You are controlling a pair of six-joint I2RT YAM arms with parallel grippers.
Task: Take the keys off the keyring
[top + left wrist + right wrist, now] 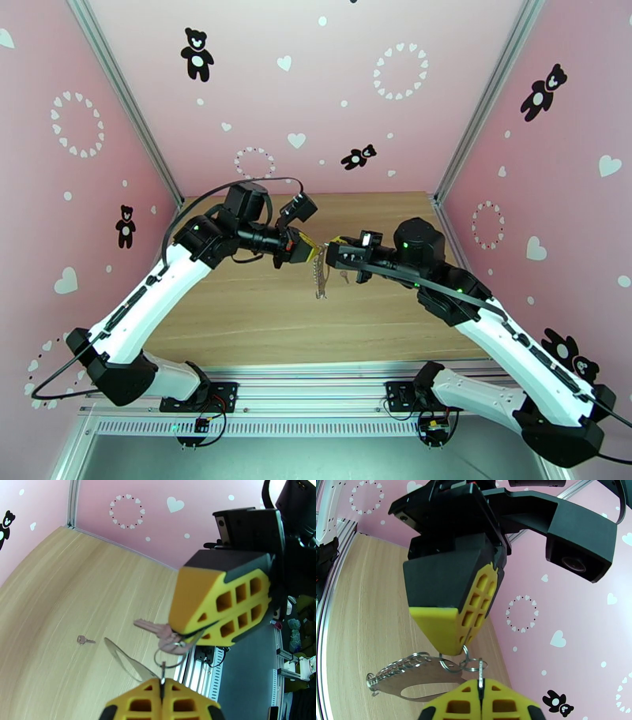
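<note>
Two grippers pinch one keyring (418, 675) above the table (59, 598), mid-frame from the top.
The left gripper (162, 682) is fully closed on a small ring of the keyring; the right gripper (481, 683) is closed on a key (149, 626). The second key (84, 640) lies alone on the table, left of centre.

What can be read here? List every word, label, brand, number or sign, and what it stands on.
None can be read. The pink walls carry bear and heart shapes, no letters. Any stamp on the keys or print on the small boards by the arm bases is too small to tell.
</note>
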